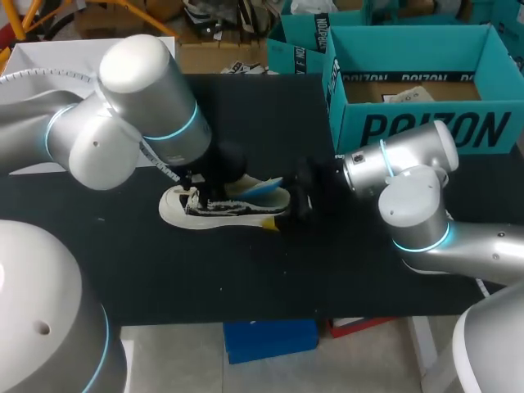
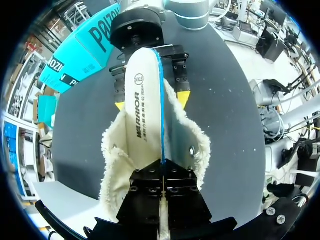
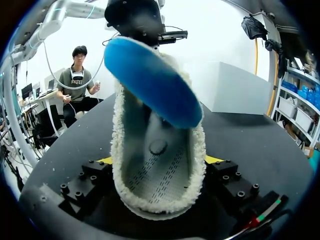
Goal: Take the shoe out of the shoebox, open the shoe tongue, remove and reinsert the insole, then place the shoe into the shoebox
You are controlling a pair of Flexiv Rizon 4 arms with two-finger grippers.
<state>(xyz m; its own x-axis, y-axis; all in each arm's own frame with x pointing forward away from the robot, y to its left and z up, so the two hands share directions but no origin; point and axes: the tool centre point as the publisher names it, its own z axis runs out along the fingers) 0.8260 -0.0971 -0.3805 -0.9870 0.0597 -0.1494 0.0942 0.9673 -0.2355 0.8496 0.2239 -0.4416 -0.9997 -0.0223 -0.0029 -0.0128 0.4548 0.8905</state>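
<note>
A white, black-patterned shoe (image 1: 214,206) with fleece lining (image 2: 192,145) lies on its sole on the black table. Its insole (image 2: 142,105), white on top and blue underneath (image 3: 150,82), sticks up out of the opening and slants over the heel. My left gripper (image 2: 162,170) hangs above the shoe's middle (image 1: 206,182), shut on the insole's front end. At the heel, my right gripper (image 3: 160,161) has a yellow fingertip (image 3: 216,159) pressed against each side of the fleece collar and holds the shoe. Behind it at the back right, the teal shoebox (image 1: 426,129) stands open.
A second teal box (image 1: 296,45) stands behind the shoebox, and a white box stands on the table's far left corner. Bare black tabletop (image 1: 246,270) stretches in front of the shoe to the near edge.
</note>
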